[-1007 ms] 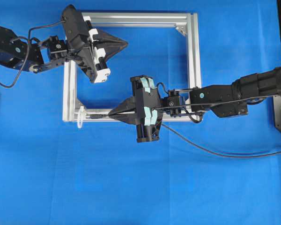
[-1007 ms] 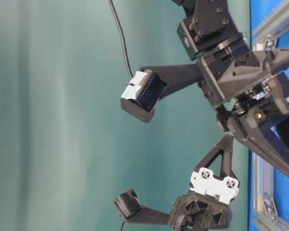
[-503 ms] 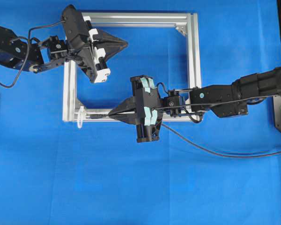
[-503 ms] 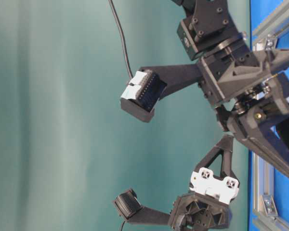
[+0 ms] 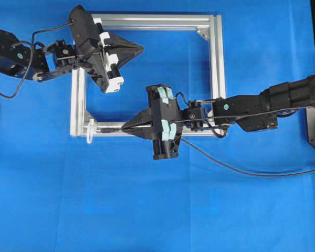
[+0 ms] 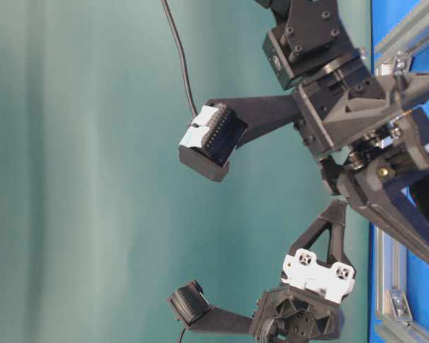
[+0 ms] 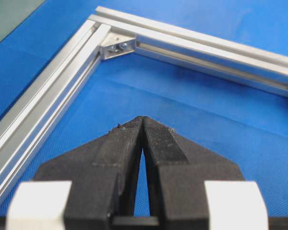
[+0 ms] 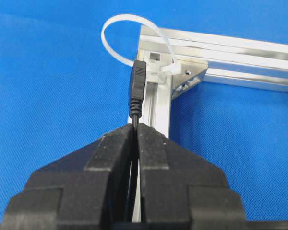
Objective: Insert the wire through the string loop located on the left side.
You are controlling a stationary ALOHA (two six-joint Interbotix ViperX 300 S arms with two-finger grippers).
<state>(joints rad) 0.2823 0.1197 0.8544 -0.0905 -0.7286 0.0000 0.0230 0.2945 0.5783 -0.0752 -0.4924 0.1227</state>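
Right wrist-mounted view shows the right end effector [image 8: 134, 127] clamped on the wire [image 8: 134, 115] just behind its black plug [image 8: 137, 86], whose front end is seen right at the lower edge of the string loop [image 8: 134, 40]; whether it has entered the opening cannot be told. The loop, a white tie-like band, is fastened at the corner of the aluminium frame [image 8: 221, 48]. In the overhead exterior view that corner lies at the lower left of the frame [image 5: 216, 68], with the loop [image 5: 90, 131] standing out beyond it, the right end effector [image 5: 125, 126] pointed at it, and the slack wire [image 5: 236, 169] trailing over the blue bench [image 5: 147, 210] to the right. The left end effector [image 7: 142, 122] is pressed shut on nothing and is held over the frame's upper part, well apart from the loop. The step in hand is judged to be the final line-up before threading; a straight advance toward the loop's opening is called for next, with the plug kept clear of the frame corner. Nothing is seen to differ from the earlier frames: both arms are found in the same places.
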